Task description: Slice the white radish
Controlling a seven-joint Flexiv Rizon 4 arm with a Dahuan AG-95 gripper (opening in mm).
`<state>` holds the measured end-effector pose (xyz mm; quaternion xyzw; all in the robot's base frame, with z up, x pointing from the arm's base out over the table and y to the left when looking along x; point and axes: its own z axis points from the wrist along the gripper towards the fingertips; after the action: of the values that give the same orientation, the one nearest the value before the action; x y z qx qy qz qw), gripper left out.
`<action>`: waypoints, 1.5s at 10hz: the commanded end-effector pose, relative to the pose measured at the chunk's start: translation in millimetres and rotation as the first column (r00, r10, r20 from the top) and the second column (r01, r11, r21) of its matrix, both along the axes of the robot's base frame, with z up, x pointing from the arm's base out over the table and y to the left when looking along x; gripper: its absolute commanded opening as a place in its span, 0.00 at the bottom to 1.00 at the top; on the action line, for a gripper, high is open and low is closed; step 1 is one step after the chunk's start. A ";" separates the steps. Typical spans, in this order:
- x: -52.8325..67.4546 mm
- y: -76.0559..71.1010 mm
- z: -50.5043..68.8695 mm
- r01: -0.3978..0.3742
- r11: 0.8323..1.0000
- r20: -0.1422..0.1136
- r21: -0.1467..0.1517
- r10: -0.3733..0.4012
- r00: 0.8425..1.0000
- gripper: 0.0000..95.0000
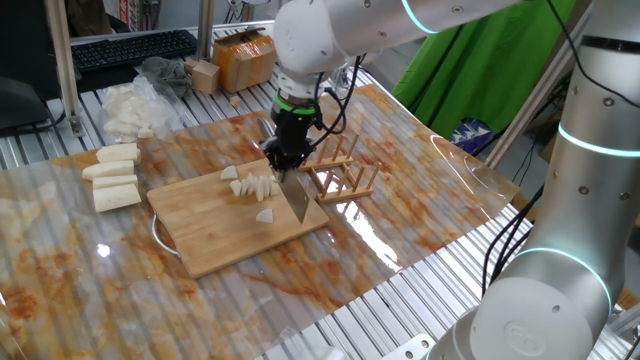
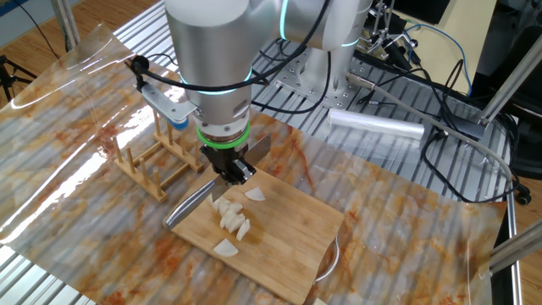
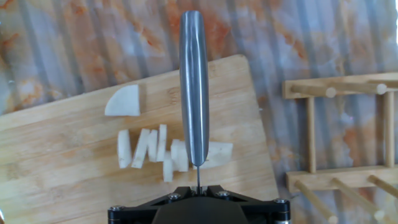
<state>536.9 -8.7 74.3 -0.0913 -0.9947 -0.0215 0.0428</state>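
The black two-finger gripper (image 1: 287,152) is pointing straight down with its fingers pressed together, pinching the spine of a steel kitchen knife (image 1: 295,197), whose blade is hanging over the rectangular bamboo cutting board (image 1: 200,240) near its edge beside the wooden peg rack (image 1: 343,175). The white radish (image 3: 163,151), cut into several small pale slices, is lying in a row on the board near that same edge, directly beneath the knife in the hand view. Two quarter-round slices are sitting apart from the row. The board is resting on the marbled orange-and-white tabletop (image 1: 60,270). Several longer white blocky chunks (image 1: 112,177) are lying grouped just off the board's opposite end.
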 end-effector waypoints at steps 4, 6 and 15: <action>0.3 -1.7 -0.8 -0.002 1.000 0.003 0.002 0.002 1.000 0.00; 0.9 -1.3 -5.3 -0.003 1.000 0.007 0.005 0.003 1.000 0.00; 2.6 7.1 -37.8 0.025 0.999 0.026 0.030 -0.026 0.999 0.00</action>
<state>538.4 -1.1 35.4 -0.1031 -0.9935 -0.0401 0.0274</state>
